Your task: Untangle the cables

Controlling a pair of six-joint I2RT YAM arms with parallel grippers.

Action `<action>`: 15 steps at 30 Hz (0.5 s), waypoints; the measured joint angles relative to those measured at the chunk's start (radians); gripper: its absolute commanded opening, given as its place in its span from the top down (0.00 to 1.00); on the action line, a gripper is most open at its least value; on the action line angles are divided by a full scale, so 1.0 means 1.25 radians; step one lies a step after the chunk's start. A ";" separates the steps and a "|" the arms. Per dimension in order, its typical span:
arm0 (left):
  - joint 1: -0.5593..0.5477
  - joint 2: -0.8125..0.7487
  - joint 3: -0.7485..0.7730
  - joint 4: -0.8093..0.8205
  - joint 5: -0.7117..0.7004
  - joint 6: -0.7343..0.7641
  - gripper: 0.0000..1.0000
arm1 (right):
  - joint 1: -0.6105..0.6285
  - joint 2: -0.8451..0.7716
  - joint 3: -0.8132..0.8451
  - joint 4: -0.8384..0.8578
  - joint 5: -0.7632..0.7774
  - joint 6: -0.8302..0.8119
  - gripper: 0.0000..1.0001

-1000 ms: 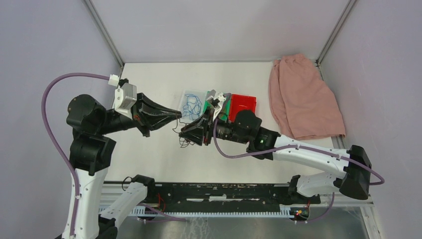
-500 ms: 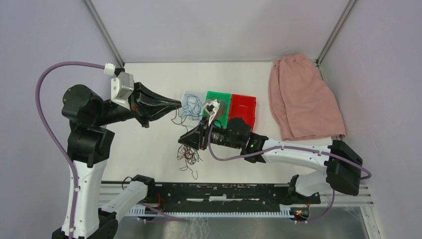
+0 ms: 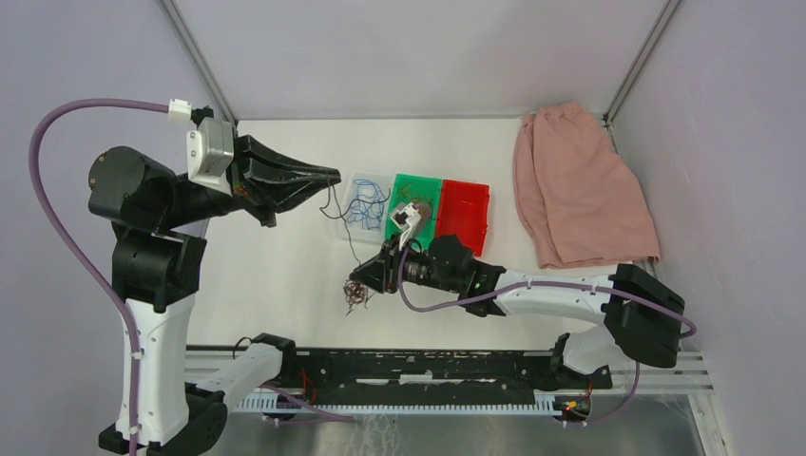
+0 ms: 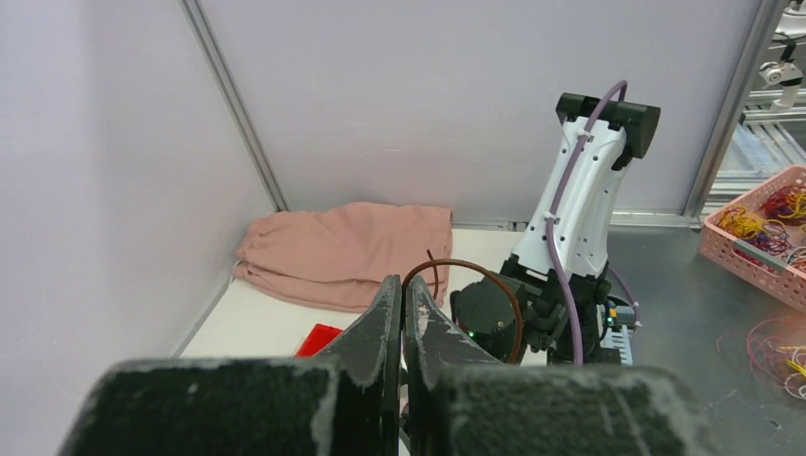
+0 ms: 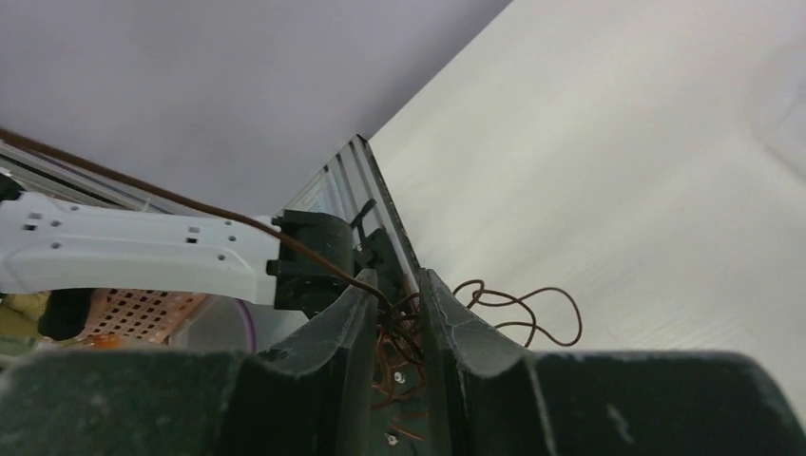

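The left jaws are shut tight. One end of the brown cable (image 3: 359,293) is pinched between their tips. In the left wrist view the tips cover the pinched spot. Only a brown loop shows past them.

The right jaws are almost together, clamped on the same brown cable. In the right wrist view curly brown bits (image 5: 394,328) fill the thin gap between the jaws, and the lower part is hidden down there. One straight piece goes up and away to the left. The desk (image 3: 285,266) behind looks blurry.

From the top, the left jaws are up high on the left. The right jaws are low, in the middle and near. The cable is a thin dark line from one to the other. It ends in a small curly clump at the right jaws. The clump is tiny, and I cannot tell if it rests on the desk.

Blue cables (image 3: 366,199) lie in a clear bin (image 3: 354,228), just right of the left jaws. The right arm (image 3: 532,290) covers part of the green bin (image 3: 418,185). A red bin (image 3: 464,204) sits beside it. A pink cloth (image 3: 580,180) lies far right.
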 measured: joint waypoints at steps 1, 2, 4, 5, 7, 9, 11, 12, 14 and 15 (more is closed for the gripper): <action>0.000 0.009 0.011 0.000 -0.003 0.000 0.96 | -0.001 0.006 -0.005 -0.002 0.003 -0.003 0.72; 0.000 0.017 0.022 0.000 -0.006 0.000 0.96 | -0.001 0.011 -0.007 -0.005 0.006 -0.007 0.72; 0.000 0.032 0.042 0.000 -0.014 0.000 0.96 | -0.001 0.020 -0.012 -0.012 0.012 -0.016 0.72; 0.000 0.039 0.051 0.001 -0.017 0.000 0.96 | -0.001 0.022 -0.013 -0.013 0.015 -0.019 0.72; 0.000 0.051 0.067 0.004 -0.022 0.000 0.96 | -0.001 0.024 -0.016 -0.013 0.023 -0.028 0.71; 0.000 0.065 0.080 0.012 -0.034 0.000 0.96 | -0.001 0.026 -0.016 -0.011 0.028 -0.034 0.71; 0.000 0.078 0.096 0.016 -0.042 0.000 0.97 | -0.002 0.030 -0.016 -0.007 0.033 -0.038 0.70; 0.000 0.087 0.107 0.018 -0.048 0.000 0.97 | -0.002 0.033 -0.016 -0.005 0.035 -0.042 0.70; 0.000 0.106 0.138 0.026 -0.063 0.000 0.97 | -0.002 0.040 -0.018 -0.007 0.038 -0.047 0.68; 0.000 0.116 0.157 0.038 -0.075 0.000 0.97 | -0.002 0.046 -0.020 -0.013 0.040 -0.050 0.67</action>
